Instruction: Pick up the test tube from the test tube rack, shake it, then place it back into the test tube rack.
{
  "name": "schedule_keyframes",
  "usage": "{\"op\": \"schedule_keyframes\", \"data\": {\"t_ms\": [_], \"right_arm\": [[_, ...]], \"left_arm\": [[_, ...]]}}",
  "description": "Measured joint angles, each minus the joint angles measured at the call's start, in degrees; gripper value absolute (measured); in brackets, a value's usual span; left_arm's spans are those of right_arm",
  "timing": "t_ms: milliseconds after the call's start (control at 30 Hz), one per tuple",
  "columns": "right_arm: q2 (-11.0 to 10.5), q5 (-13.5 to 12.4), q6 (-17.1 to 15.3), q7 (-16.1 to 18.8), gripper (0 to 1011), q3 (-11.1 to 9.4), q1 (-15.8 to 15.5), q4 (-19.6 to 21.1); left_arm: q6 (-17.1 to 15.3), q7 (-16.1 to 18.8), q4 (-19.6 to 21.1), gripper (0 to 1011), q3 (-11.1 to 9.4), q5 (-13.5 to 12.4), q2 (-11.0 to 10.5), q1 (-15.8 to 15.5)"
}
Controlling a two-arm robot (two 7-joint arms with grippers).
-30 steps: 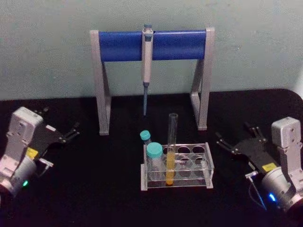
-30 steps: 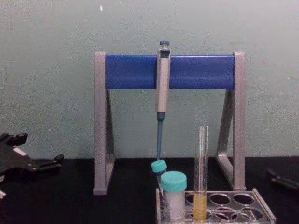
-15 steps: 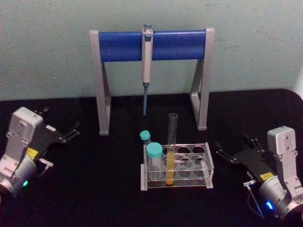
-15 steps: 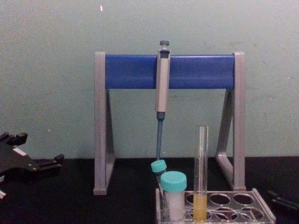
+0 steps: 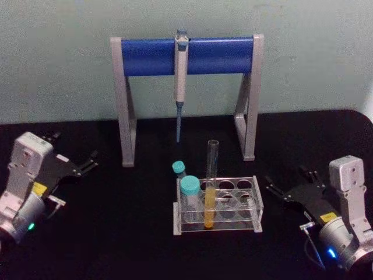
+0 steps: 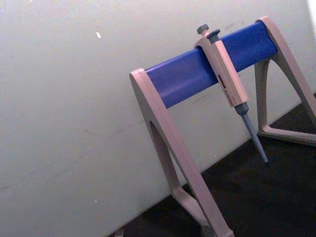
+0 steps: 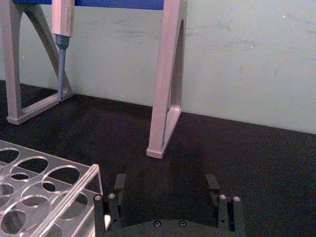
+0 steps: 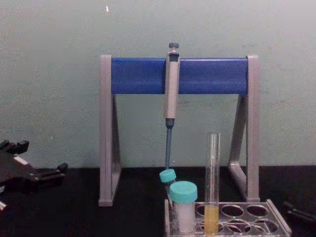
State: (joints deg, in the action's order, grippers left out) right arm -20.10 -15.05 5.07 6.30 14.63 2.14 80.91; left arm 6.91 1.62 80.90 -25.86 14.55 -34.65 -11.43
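Test tube (image 5: 211,175) upright in the test tube rack (image 5: 247,185), in a hole just beside the larger teal-capped vial (image 5: 189,195). Rack on the black tabletop (image 5: 134,233) about midway between its left and right edges, in front of the pipette stand (image 5: 151,55) with its hanging pipette (image 5: 180,76).

Yellow-orange liquid in the tube's lower part only; upper part clear and empty, mouth uncapped. Larger vial with something pale inside; contents of the smaller teal-capped vial (image 5: 179,169) behind it too hard to tell. Remaining rack holes empty.

Probably light, stiff, smooth and breakable, being thin glass: slippery under hard pads, so a moderate squeeze. Best taken on the bare stretch above the rack plate and lifted straight up; open mouth a spill risk, so gentle shaking.

Right gripper (image 5: 287,178) low near the tabletop's right edge, fingers spread, empty, pointing past the rack's right end toward the stand's right leg, left finger close beside the rack. Left gripper (image 5: 74,149) parked near the left edge, likewise spread and empty.
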Motion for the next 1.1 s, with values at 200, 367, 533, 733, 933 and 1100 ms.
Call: {"op": "schedule_keyframes", "data": {"t_ms": [200,367,533,733,933,1100], "right_arm": [[0.0,0.0,0.0,0.0,1000,0.0,0.0,0.0],[-0.1,-0.1,0.1,0.0,1000,0.1,0.0,0.0],[-0.1,-0.1,0.1,0.0,1000,0.1,0.1,0.1],[-0.1,-0.1,0.1,0.0,1000,0.1,0.1,0.1],[-0.1,-0.1,0.1,0.0,1000,0.1,0.1,0.1],[-0.1,-0.1,0.1,0.0,1000,0.1,0.1,0.1]], "left_arm": [[0.0,0.0,0.0,1001,0.0,0.0,0.0,0.0],[0.0,0.0,0.0,1001,0.0,0.0,0.0,0.0],[0.0,0.0,0.0,1001,0.0,0.0,0.0,0.0],[0.0,0.0,0.0,1001,0.0,0.0,0.0,0.0],[0.0,0.0,0.0,1001,0.0,0.0,0.0,0.0],[0.0,0.0,0.0,1001,0.0,0.0,0.0,0.0]]}}
